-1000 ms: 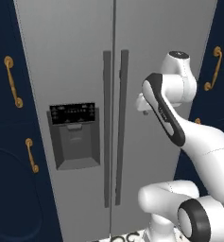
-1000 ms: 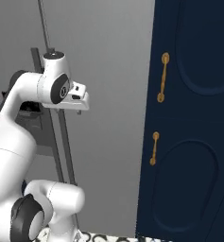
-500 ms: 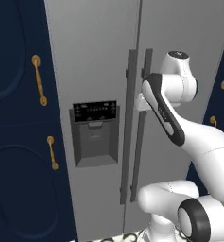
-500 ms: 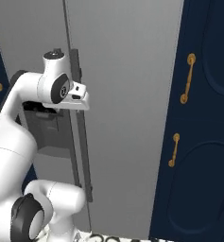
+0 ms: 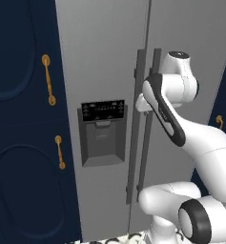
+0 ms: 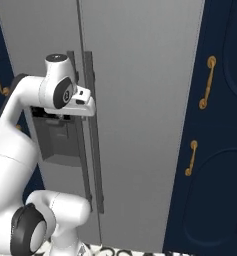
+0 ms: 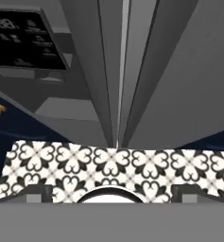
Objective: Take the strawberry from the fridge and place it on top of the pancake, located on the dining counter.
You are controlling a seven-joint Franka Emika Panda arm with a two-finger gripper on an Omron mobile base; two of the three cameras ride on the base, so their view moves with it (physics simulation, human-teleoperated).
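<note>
Two tall grey doors of the fridge stand shut in front of the robot, meeting at a thin seam with a long dark vertical handle on each side of it. On the left door sits a black dispenser panel above a grey recess. Navy cabinets with gold handles flank the fridge on the left, and more navy cabinet fronts with gold handles stand on the right. The white arm rises close to the doors, its wrist bent near the handles at about the height of the dispenser. From the hand camera the gripper looks down along the door seam toward a floor of black-and-white patterned tiles; its two fingertips stand far apart at the bottom corners, spread wide with nothing between them. The fridge fills the middle of the scene, straight ahead of the arm, and its handles lie just beside the wrist in both base views.
</note>
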